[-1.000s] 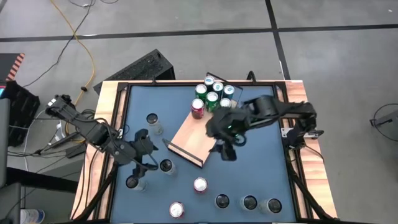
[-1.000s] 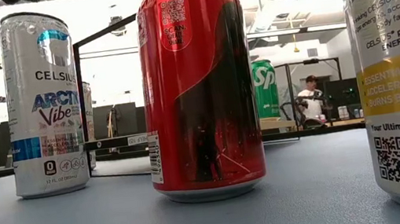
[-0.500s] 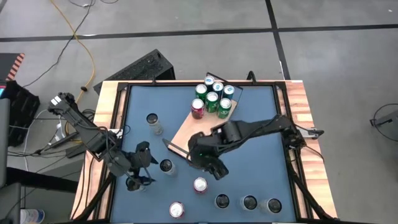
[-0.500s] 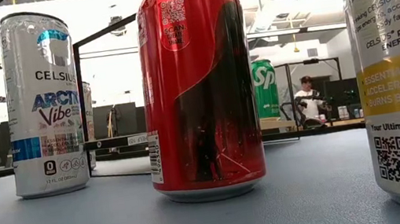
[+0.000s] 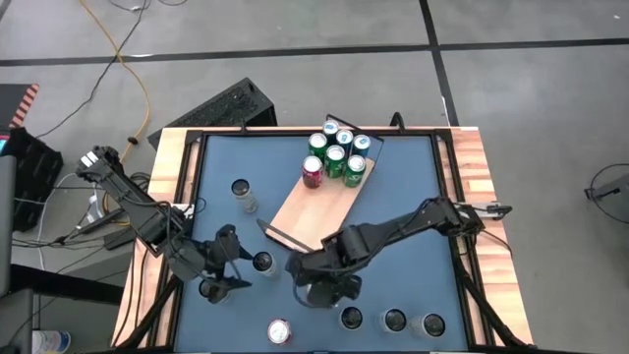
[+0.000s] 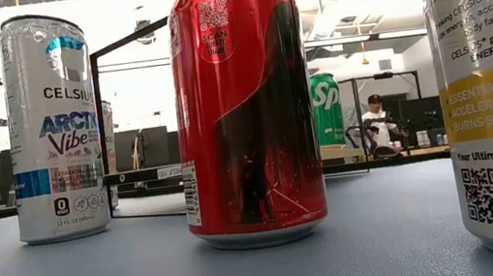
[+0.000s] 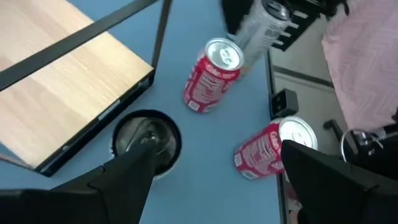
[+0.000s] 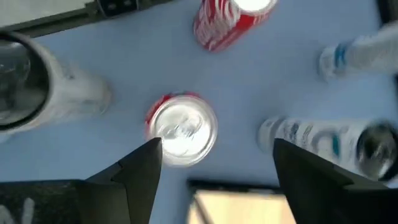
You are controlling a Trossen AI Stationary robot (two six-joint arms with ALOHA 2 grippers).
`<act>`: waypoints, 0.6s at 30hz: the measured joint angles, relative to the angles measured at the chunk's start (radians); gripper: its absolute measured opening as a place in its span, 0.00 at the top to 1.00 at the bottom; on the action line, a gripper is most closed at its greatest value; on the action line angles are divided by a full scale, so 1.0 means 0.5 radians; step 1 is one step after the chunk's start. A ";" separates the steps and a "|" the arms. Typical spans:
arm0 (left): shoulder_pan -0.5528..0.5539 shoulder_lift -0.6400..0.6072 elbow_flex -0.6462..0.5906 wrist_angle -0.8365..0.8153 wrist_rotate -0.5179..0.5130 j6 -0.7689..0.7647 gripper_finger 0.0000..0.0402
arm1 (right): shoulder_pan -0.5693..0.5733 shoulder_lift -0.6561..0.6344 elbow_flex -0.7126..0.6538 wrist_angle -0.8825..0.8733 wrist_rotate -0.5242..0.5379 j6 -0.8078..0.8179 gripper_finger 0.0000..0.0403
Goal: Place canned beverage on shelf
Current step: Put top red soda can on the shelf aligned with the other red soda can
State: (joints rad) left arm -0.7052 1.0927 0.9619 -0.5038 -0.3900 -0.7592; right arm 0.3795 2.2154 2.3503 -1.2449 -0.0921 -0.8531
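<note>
The shelf (image 5: 319, 202) is a light-wood board lying on the blue table. Green cans (image 5: 336, 155) and one red can (image 5: 313, 175) stand at its far end. My right gripper (image 5: 319, 288) hangs open, pointing down over an upright red can (image 8: 181, 130). The can's top shows just ahead of the fingers, nearer one of them. My left gripper (image 5: 234, 264) is open at the near left, facing a dark-topped can (image 7: 146, 140) by the shelf's near corner. Two red cans (image 7: 214, 74), (image 7: 273, 149) stand beyond it.
Three dark-topped cans (image 5: 394, 320) and a red one (image 5: 279, 331) stand along the near edge. A silver can (image 5: 241, 189) stands left of the shelf, and another can (image 5: 208, 288) is beside my left gripper. White cans (image 8: 336, 140) crowd the right gripper's side.
My right gripper has come off the shelf's near end, gone toward the table's near edge and down, and rolled about its own line. It now hangs over the red can. My left gripper has shifted a little toward the near edge. Both have stayed open.
</note>
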 joint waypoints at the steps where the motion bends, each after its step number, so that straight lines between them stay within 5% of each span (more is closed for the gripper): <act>1: 0.000 0.001 0.000 -0.003 -0.020 -0.017 0.18 | 0.001 0.016 0.002 0.030 0.000 -0.059 0.27; 18: 0.000 0.001 0.000 -0.010 -0.218 -0.205 0.18 | 0.031 0.217 -0.010 -0.066 0.085 -0.348 0.27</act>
State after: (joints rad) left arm -0.7052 1.0931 0.9619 -0.5090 -0.4992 -0.8616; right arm 0.3953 2.3241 2.3456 -1.2778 -0.0493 -1.0270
